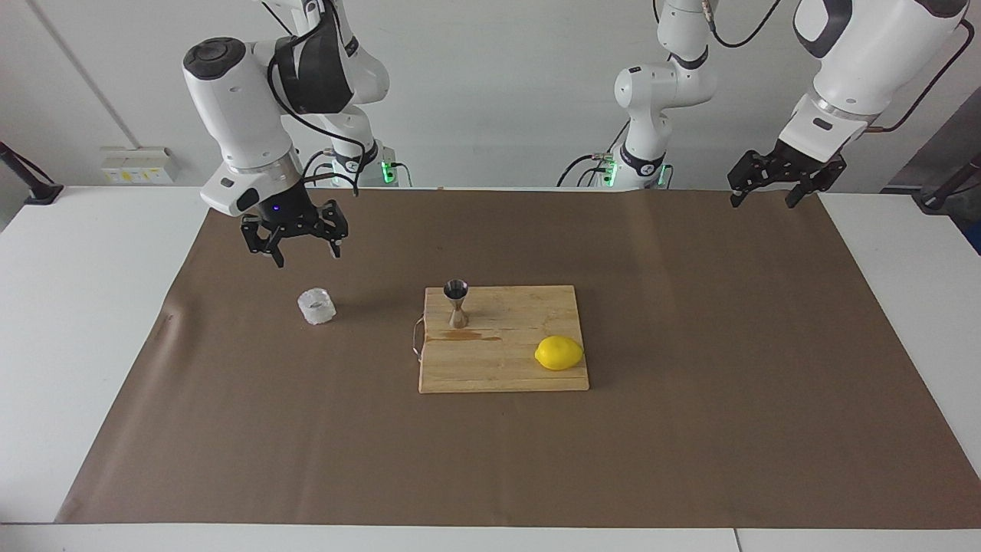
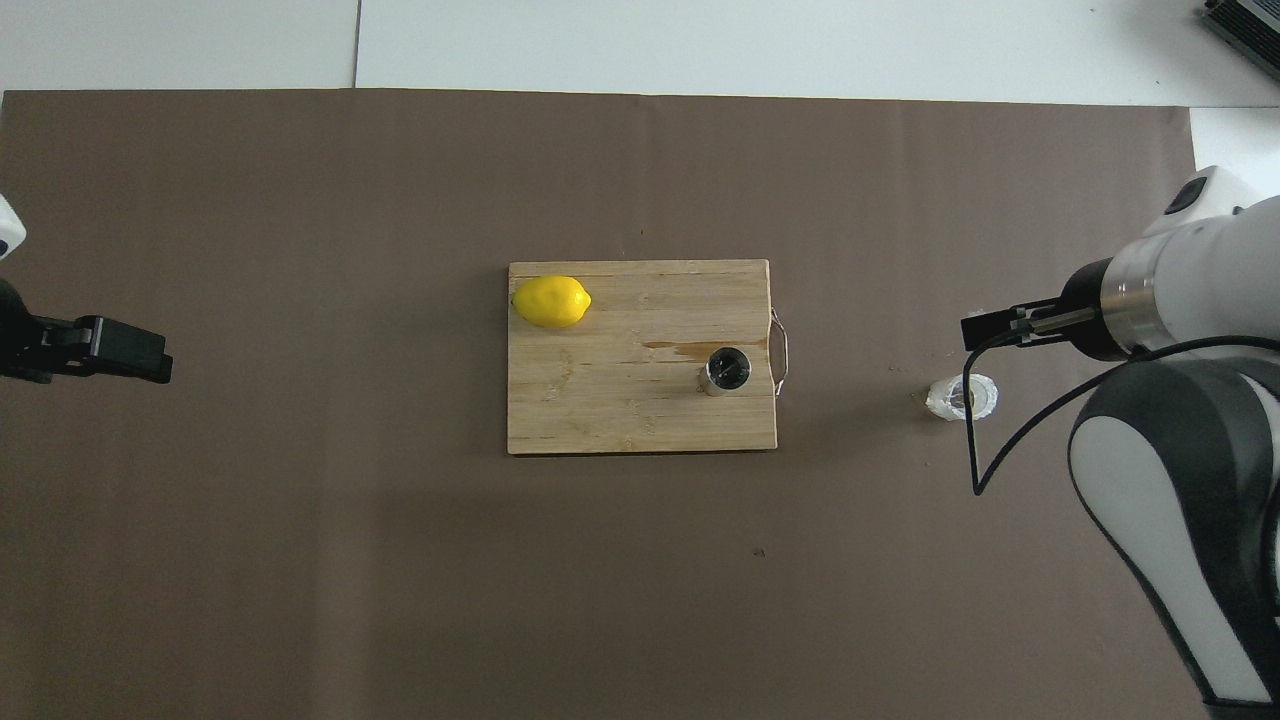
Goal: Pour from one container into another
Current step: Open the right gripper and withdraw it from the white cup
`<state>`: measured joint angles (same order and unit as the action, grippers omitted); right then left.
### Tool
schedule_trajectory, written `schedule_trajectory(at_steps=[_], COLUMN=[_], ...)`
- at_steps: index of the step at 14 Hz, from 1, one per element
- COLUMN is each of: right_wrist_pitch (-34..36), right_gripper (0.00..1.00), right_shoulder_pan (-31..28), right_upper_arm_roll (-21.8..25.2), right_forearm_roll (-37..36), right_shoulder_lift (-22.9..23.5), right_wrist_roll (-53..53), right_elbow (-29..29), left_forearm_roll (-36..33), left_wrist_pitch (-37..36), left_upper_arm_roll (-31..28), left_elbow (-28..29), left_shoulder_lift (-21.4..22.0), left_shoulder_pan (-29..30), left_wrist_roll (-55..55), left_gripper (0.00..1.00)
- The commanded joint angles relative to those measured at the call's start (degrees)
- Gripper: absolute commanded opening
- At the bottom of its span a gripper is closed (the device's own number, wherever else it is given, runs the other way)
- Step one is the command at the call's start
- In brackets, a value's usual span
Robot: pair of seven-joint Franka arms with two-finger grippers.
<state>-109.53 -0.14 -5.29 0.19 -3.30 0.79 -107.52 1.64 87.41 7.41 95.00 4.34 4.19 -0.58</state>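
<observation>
Paper point(image 1: 690, 429) of brown covers the table under both arms. Right gripper point(image 1: 295, 238) hangs spread and empty above it, the glass cup point(image 1: 316, 307) standing just below; jigger point(image 1: 457, 303) and lemon point(image 1: 559, 353) sit on the cutting board point(image 1: 521, 368) alongside. Left gripper point(image 1: 774, 188) waits spread, holding nothing.

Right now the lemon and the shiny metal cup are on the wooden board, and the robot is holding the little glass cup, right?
Not quite. The lemon and metal jigger do sit on the wooden board, but nobody holds the glass cup. The facing view shows it standing alone on the brown mat, with the right gripper open in the air above it.
</observation>
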Motion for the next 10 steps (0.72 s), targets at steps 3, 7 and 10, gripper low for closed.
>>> schedule_trajectory(at_steps=[3, 7, 10], right_wrist_pitch=[13.5, 16.7, 17.5], right_gripper=[1.00, 1.00, 1.00], right_shoulder_pan=[-1.9, -1.9, -1.9], right_upper_arm_roll=[0.0, 0.5, 0.5], right_forearm_roll=[-1.9, -1.8, -1.7], right_shoulder_lift=[3.2, 2.2, 1.3], right_wrist_roll=[-5.3, -7.4, -7.6], right_elbow=[14.0, 15.1, 14.4], left_forearm_roll=[-0.9, -0.9, -0.9], left_wrist_pitch=[-0.4, -0.4, -0.4], left_upper_arm_roll=[0.5, 0.5, 0.5], left_elbow=[1.3, 1.3, 1.3], left_shoulder_lift=[1.5, 1.5, 1.5], left_shoulder_pan=[0.7, 0.7, 0.8], left_wrist_roll=[0.4, 0.4, 0.4], left_gripper=[1.00, 1.00, 1.00])
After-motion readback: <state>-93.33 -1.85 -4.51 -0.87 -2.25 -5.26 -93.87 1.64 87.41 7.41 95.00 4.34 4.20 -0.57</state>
